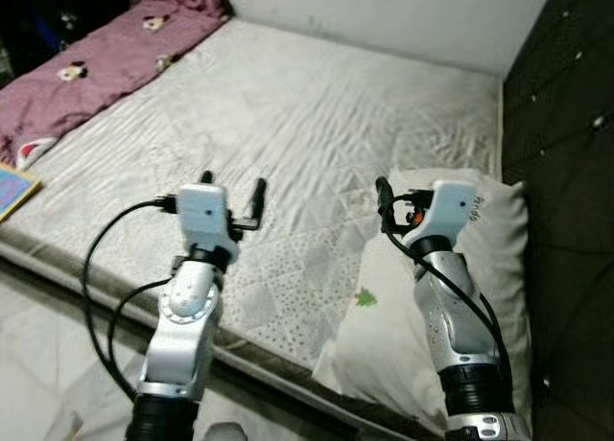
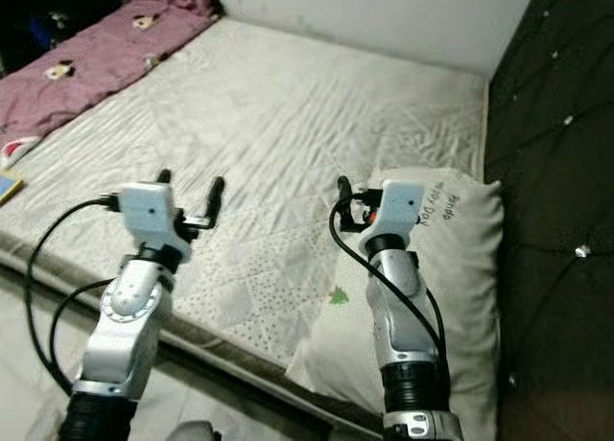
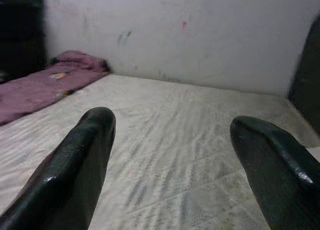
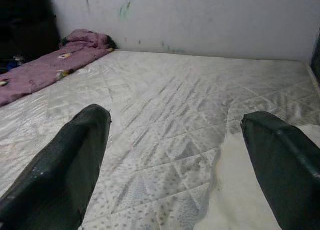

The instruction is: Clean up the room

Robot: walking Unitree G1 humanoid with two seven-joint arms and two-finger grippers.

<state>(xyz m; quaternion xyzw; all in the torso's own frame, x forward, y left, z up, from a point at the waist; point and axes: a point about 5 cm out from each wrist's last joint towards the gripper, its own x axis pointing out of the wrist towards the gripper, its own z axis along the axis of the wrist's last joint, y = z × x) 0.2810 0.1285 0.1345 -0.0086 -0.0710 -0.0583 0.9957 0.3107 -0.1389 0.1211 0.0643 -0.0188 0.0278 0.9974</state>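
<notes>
Both silver arms rise from the lower frame edge, held above the near side of the bed.

Mattress (image 1: pixel 317 125): largest item, pale quilted cover, bare across most of its middle. Its near edge runs diagonally below the arms; the far edge meets a white wall (image 3: pixel 200 35); its right side butts against a dark tufted panel (image 1: pixel 566 153). Pale floor (image 1: pixel 48 364) shows beneath the near edge on the left.

Purple blanket (image 1: pixel 106 62): lies bunched along the far left side of the mattress, reaching into the far left corner, well apart from both arms.

White pillow (image 1: pixel 384 336): sits at the near right corner of the mattress, against the dark panel, with a small green mark on its cover. The right forearm crosses above it.

Blue book (image 1: pixel 14 190): at the left frame edge, on the near left of the mattress; cut off by the frame.

Left gripper (image 1: pixel 233 194): fingers spread apart, nothing between them, over open mattress left of the pillow.

Right gripper (image 4: pixel 175 155): fingers likewise apart and empty, hovering at the pillow's inner edge.
</notes>
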